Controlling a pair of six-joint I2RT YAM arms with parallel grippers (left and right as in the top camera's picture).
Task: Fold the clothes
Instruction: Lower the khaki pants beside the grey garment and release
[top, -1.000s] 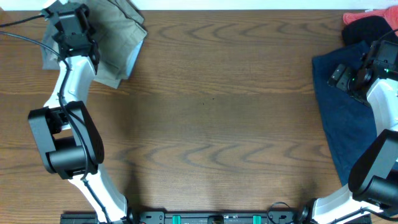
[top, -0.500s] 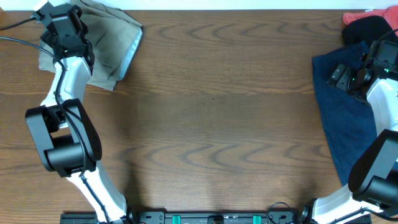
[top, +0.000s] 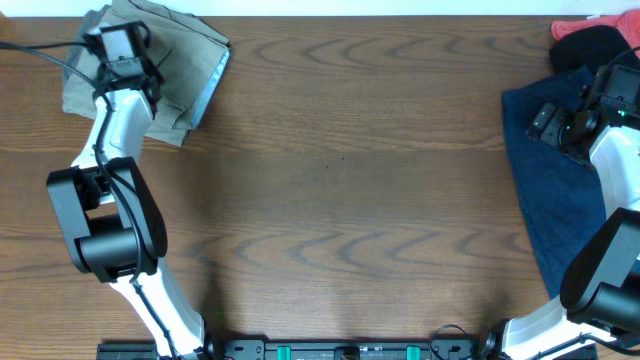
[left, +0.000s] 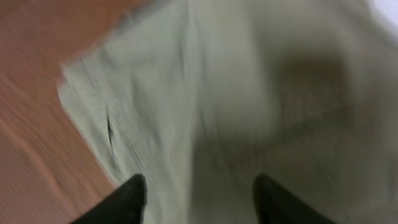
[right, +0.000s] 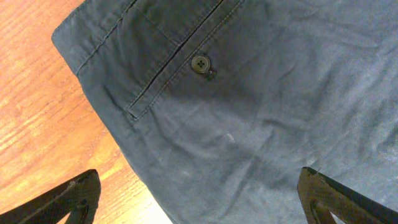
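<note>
Pale khaki shorts lie folded at the table's far left corner; in the blurred left wrist view the khaki cloth fills nearly the whole frame. My left gripper hovers over it, its dark fingers apart with nothing between them. Navy shorts lie spread along the right edge, and their back pocket button shows in the right wrist view. My right gripper stands wide open just above the navy cloth. A black garment and a red one are bunched at the far right corner.
Brown wooden table spans the middle between the two piles. Both arm bases sit at the near edge. A black cable runs off to the left beside the left arm.
My left gripper was shut above the khaki shorts and has opened, coming down towards them. The shorts shifted slightly left and settled. The right arm has not moved.
</note>
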